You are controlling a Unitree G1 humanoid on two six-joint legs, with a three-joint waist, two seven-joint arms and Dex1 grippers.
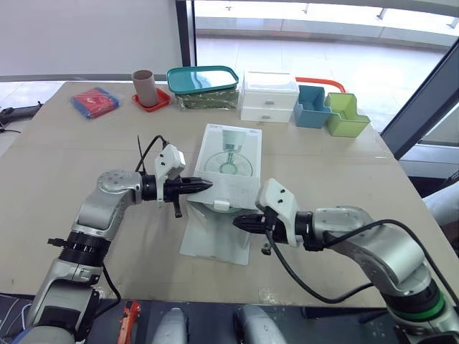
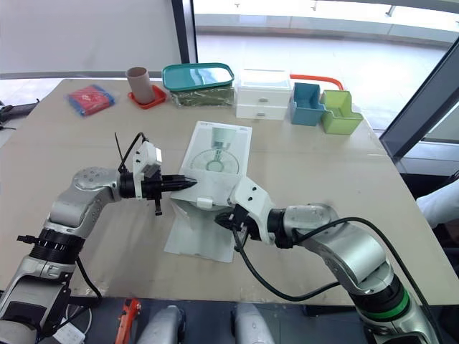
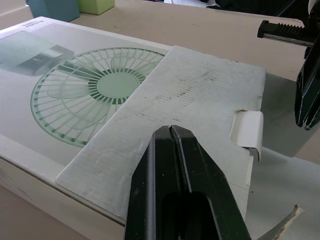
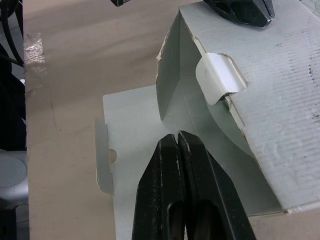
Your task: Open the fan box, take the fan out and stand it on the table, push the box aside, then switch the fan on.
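The white fan box (image 1: 231,154), printed with a green fan picture, lies flat mid-table with its near end open. Its big lid flap (image 1: 215,236) lies flat on the table toward me, and an inner flap with a small tab (image 3: 246,131) lies back on top of the box. My left gripper (image 1: 208,185) is shut and empty, its tip over the box's near left corner. My right gripper (image 1: 237,222) is shut and empty too, low over the lid flap just in front of the opening (image 4: 200,112). The fan itself is hidden inside.
Along the far edge stand a red packet (image 1: 95,101), a brown cup on a red coaster (image 1: 144,87), a teal-lidded container (image 1: 203,80), a small white drawer unit (image 1: 269,96), and blue (image 1: 310,107) and green (image 1: 346,115) bins. Bare tabletop lies on both sides of the box.
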